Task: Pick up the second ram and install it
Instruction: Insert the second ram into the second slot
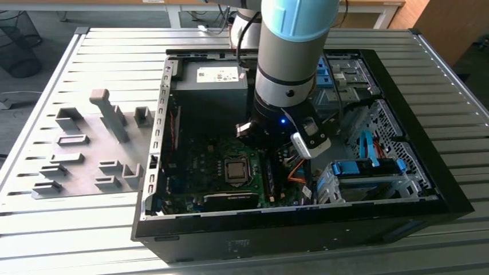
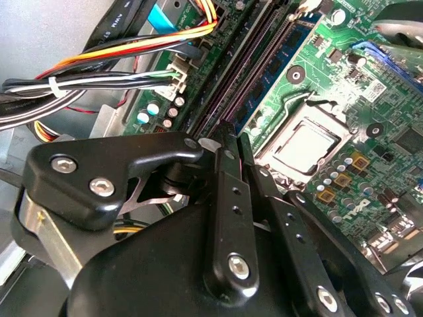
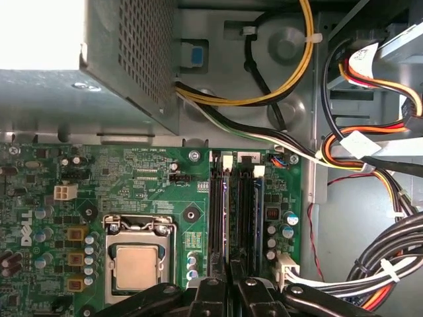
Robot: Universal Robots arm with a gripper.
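on the exterior view's left, a grey tray (image 1: 84, 149) of holder blocks lies on the slatted worktop (image 1: 68, 229), just beside the open black case (image 1: 306, 229). the arm (image 1: 294, 51) reaches down into the case, over the green board (image 1: 206, 172), with the power supply (image 1: 210, 86) behind it and blue drive clips (image 1: 367, 167) on the exterior view's right.

the cpu (image 3: 135, 266) sits in its socket on the board, beside the memory slots (image 3: 217, 211). in the first wrist view the gripper (image 3: 231, 277) hangs straight over those slots; its black fingers (image 3: 213, 294) are drawn close together, with only a thin gap between the tips. in the second wrist view the gripper (image 2: 232, 142) shows the same narrow stance above the slots, and i cannot tell whether anything thin is pinched in that gap.

the ram (image 2: 274, 63) shows as a blue stick with black chips standing on edge in a slot, on the cpu side of the slot rows. in the first wrist view a blue edge (image 3: 258, 211) runs along the slot farthest from the cpu. bundled cables (image 3: 370, 152) cross the case wall past the slots.
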